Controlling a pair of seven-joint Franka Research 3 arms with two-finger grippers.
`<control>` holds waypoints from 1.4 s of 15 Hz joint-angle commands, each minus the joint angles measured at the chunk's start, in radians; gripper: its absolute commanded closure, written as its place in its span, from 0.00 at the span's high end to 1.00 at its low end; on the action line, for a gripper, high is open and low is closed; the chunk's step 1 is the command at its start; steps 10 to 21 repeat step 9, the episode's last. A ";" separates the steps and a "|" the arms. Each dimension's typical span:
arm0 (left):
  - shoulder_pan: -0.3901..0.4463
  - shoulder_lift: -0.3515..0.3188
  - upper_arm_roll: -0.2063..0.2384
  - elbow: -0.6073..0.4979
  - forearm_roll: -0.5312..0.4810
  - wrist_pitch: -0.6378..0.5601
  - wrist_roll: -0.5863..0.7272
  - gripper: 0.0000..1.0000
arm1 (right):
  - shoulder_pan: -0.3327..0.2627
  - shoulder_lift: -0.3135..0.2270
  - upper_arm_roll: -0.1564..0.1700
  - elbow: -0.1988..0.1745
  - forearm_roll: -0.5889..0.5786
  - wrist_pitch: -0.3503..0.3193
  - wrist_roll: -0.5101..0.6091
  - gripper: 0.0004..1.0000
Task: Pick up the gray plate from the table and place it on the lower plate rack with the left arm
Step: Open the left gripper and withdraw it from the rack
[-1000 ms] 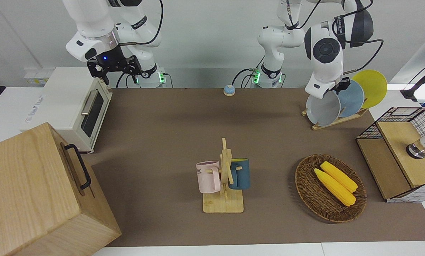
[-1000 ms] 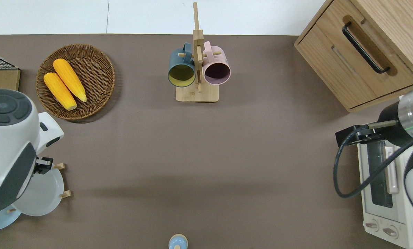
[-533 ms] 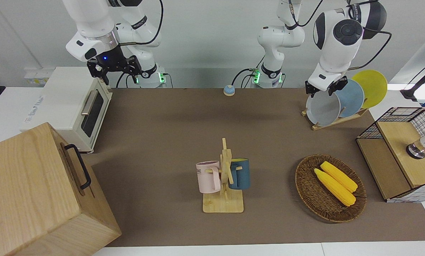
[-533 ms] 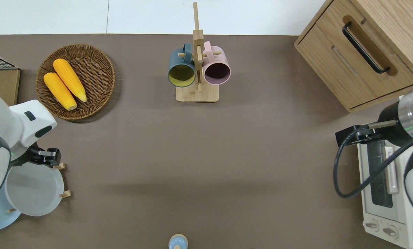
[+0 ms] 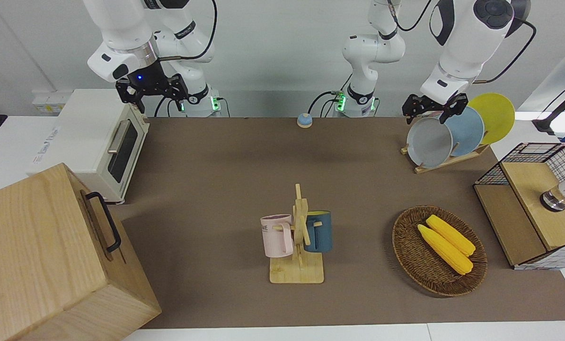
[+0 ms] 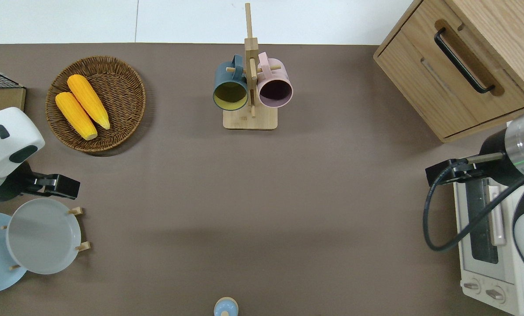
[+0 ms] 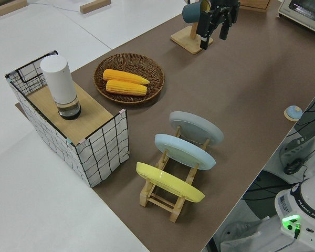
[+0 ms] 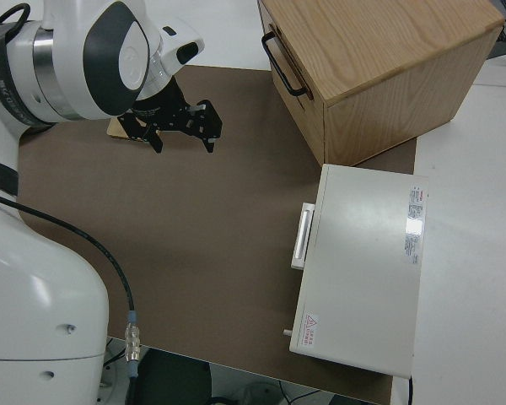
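The gray plate (image 5: 428,142) stands tilted in the slot of the lower plate rack (image 5: 445,162) that is farthest from the robots, and it also shows in the overhead view (image 6: 42,236) and the left side view (image 7: 196,127). My left gripper (image 5: 435,106) is open and empty, up in the air, apart from the plate's top rim. In the overhead view the left gripper (image 6: 65,188) is over the table (image 6: 262,197) just beside the plate. My right gripper (image 5: 152,92) is open and parked.
A light blue plate (image 5: 469,130) and a yellow plate (image 5: 495,113) fill the rack's other slots. A mug stand (image 5: 299,237), a wicker basket (image 5: 408,255) of corn, a wire-sided box (image 5: 533,203), a toaster oven (image 5: 98,142), a wooden cabinet (image 5: 50,255) and a small blue bell (image 5: 304,120) are on the table.
My left gripper has lifted up and away from the gray plate's rim. The plate stays in the rack. The right arm has not moved.
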 commanded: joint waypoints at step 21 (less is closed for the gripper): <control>0.017 0.009 0.039 0.070 -0.100 -0.014 0.135 0.99 | -0.025 -0.002 0.022 0.008 -0.006 -0.012 0.012 0.98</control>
